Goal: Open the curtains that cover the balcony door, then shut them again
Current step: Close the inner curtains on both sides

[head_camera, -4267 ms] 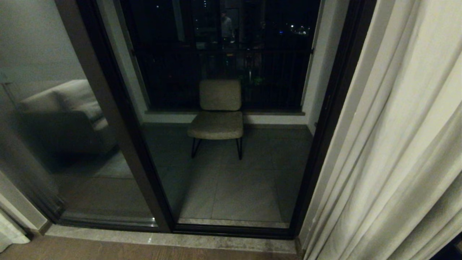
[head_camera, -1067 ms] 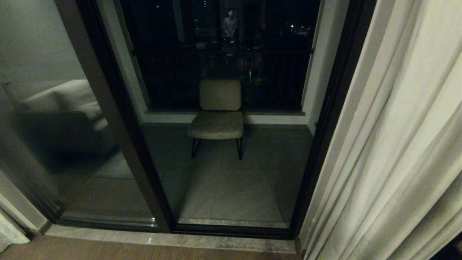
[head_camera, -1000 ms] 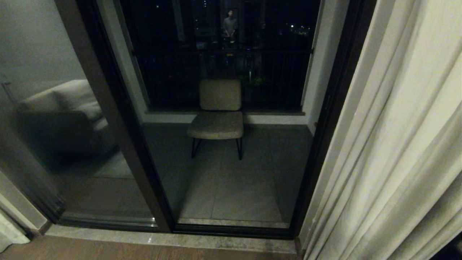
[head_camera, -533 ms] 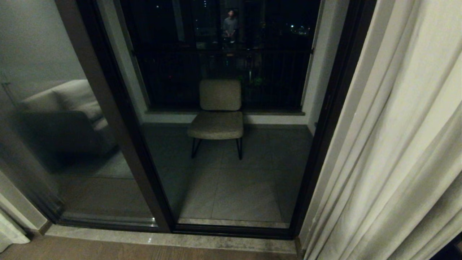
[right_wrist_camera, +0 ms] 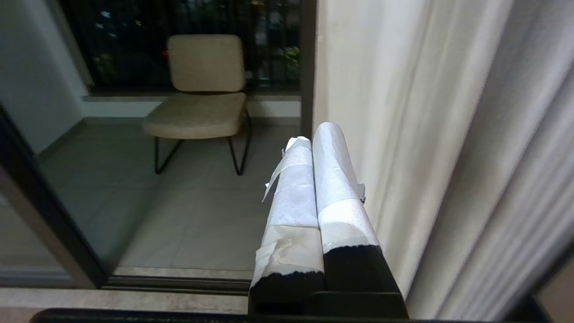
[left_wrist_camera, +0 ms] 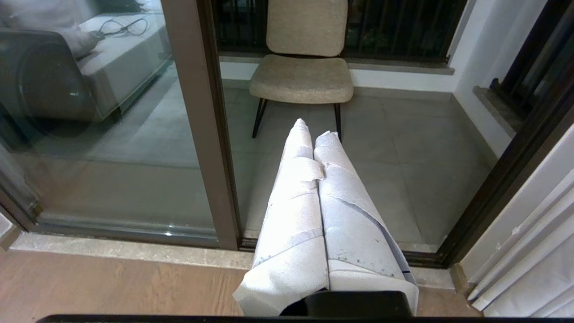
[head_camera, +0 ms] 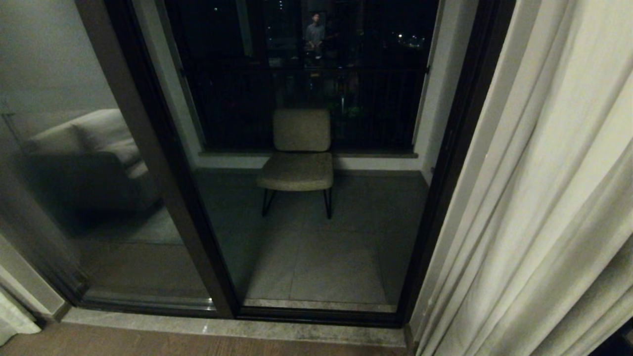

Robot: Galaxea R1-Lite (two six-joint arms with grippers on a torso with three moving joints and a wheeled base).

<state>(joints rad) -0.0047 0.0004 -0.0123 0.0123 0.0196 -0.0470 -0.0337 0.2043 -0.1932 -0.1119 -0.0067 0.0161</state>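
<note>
The floor-length cream-white pleated curtains (head_camera: 544,198) hang bunched at the right side of the opening, folds running down to the wooden floor (head_camera: 148,343), so the tall glass balcony door (head_camera: 316,222) in its dark brown-black frame stands uncovered. Through the glass sits a beige upholstered chair on thin black legs (head_camera: 299,158), squarely on the grey tiled balcony floor (head_camera: 321,267), with a dark railing (head_camera: 306,99) behind it. The left glass pane (head_camera: 74,173) reflects a pale sofa, and high in the dark glass there is the small reflection of a person (head_camera: 314,34) standing (too faint to tell more).

Neither arm shows from the head camera. In the left wrist view, the left gripper (left_wrist_camera: 314,130), its two fingers wrapped in white tape, has its fingers pressed together with nothing between them; it points toward the door opening and the chair, well clear of the fabric at the edge of that view. In the right wrist view, the right gripper (right_wrist_camera: 314,134), also taped white over black fingers (right_wrist_camera: 334,179), is likewise pressed together and empty. It sits just beside the inner edge of the curtains; whether it brushes the cloth I cannot tell.

A pale stone threshold strip (head_camera: 247,329) lies between the wooden floor and the door track.
</note>
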